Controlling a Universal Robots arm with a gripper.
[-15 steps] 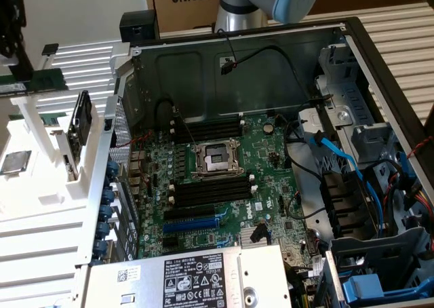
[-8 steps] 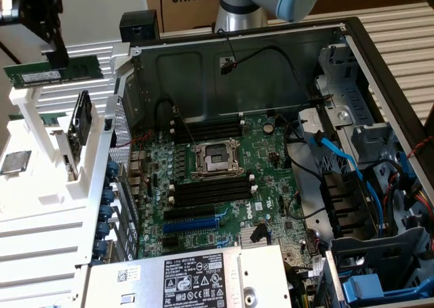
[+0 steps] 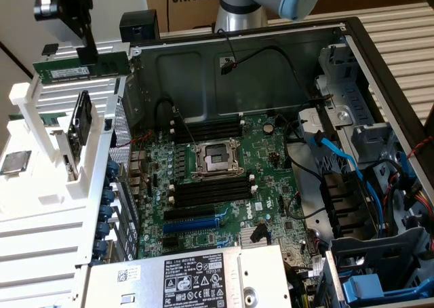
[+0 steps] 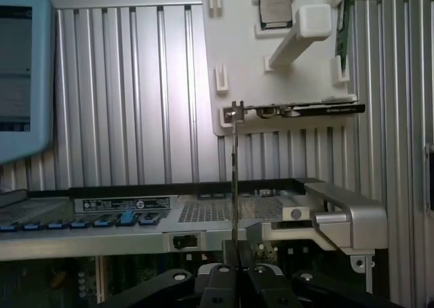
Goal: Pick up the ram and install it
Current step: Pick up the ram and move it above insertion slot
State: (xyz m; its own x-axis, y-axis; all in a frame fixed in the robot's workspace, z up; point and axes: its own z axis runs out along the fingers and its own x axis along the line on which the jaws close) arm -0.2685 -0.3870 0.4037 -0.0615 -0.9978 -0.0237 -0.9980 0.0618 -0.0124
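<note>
The ram (image 3: 68,69) is a long green stick with a white label. It hangs level in the air at the exterior view's upper left, above the white holder (image 3: 41,179) and just outside the case wall. My gripper (image 3: 87,53) comes down from above and is shut on its top edge near the middle. In the wrist view the ram (image 4: 234,186) appears edge-on as a thin line rising from between my fingers (image 4: 234,260). The black memory slots (image 3: 207,128) (image 3: 210,193) lie on the motherboard, well to the exterior view's right of the ram.
The open computer case holds the motherboard (image 3: 217,179), with the processor socket (image 3: 217,157) between the slot rows. Blue cables (image 3: 339,152) and drive cages fill the right side. The power supply (image 3: 196,277) sits in front. The holder carries a silver processor chip (image 3: 15,162) and a black card (image 3: 81,121).
</note>
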